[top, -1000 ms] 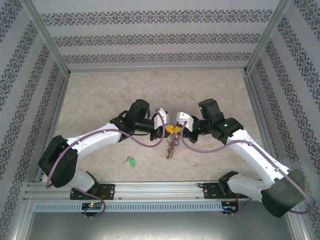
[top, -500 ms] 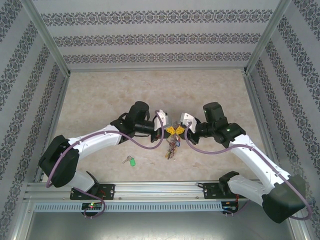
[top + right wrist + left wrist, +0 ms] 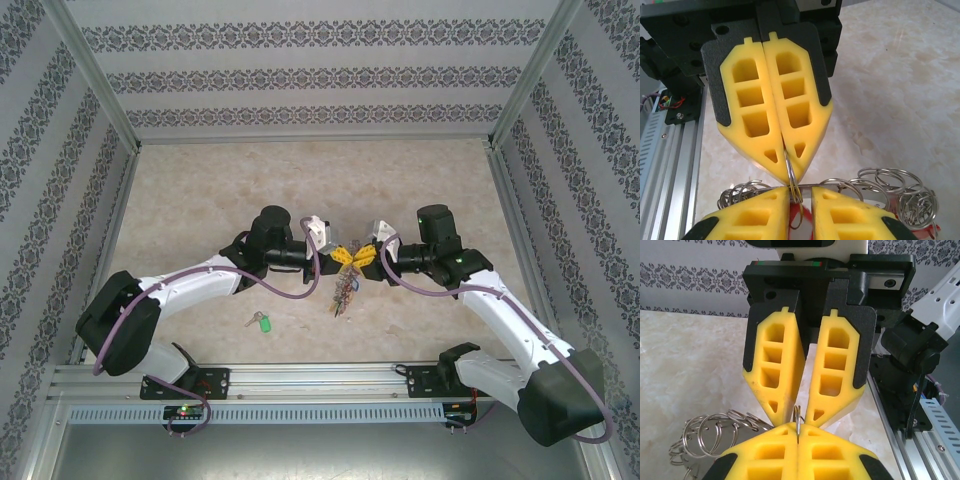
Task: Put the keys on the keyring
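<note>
Both grippers have drawn back slightly and now meet tip to tip: the left gripper [image 3: 789, 166] pinches the keyring [image 3: 791, 182], the right gripper [image 3: 801, 194] has its fingers [image 3: 850, 215] slightly apart astride its wire, so the ring seems steadied for threading while the green-tagged key [image 3: 262, 321] waits in front of the left.
</note>
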Tool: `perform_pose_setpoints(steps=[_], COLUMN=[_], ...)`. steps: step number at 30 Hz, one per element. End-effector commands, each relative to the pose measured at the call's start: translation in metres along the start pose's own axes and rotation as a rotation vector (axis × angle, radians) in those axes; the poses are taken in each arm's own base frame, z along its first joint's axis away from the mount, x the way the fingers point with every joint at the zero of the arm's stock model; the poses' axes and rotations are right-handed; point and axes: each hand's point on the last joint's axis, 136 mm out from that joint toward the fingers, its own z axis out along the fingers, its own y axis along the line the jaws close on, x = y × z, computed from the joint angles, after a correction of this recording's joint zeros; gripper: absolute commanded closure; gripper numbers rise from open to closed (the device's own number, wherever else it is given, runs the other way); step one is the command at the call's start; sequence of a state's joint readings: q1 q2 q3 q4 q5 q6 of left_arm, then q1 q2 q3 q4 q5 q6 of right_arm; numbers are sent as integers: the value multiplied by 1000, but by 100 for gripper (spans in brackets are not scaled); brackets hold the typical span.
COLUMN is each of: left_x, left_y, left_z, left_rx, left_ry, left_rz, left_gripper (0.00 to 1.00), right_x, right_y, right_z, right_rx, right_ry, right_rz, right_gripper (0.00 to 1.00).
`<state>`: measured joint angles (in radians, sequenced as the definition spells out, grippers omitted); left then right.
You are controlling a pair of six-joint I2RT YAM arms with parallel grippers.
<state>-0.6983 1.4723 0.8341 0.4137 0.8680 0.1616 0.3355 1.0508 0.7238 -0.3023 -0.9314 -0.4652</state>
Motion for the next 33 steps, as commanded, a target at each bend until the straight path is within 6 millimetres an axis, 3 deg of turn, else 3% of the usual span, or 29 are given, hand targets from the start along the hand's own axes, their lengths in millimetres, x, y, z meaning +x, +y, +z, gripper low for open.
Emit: perform_pose_setpoints(steps=[1, 6, 12, 14, 16, 22, 27, 33], left_x=[-43, -48, -34, -27, -20, -8, -10, -12], left_y=[-8, -7, 0, 3, 5, 10, 11, 12], left_z=[-6, -6, -4, -5, -5, -6, -5, -4], left_rx=[45, 51, 8, -10, -27, -56, -57, -52], left_ry=[-134, -162, -90, -49, -7, 53, 49, 48], left_rz=[96, 91, 86, 89, 89, 94, 95, 94], left_gripper=[100, 100, 100, 100, 100, 100, 100, 100], right_x=[-11, -4, -5, -4, -2, -3, -7, -3], right_y=[8, 2, -3, -5, -12, -30, -17, -1], right_z=[1, 4, -3, -6, -10, -27, -25, -6], right_rx=[-57, -41, 38, 76, 141, 320, 260, 150], right_ry=[-54, -16, -16, -2, 25, 57, 40, 48], right_rz=[-11, 25, -2, -15, -20, -58, -62, -70], right_gripper=[82, 82, 95, 91, 79, 80, 79, 77])
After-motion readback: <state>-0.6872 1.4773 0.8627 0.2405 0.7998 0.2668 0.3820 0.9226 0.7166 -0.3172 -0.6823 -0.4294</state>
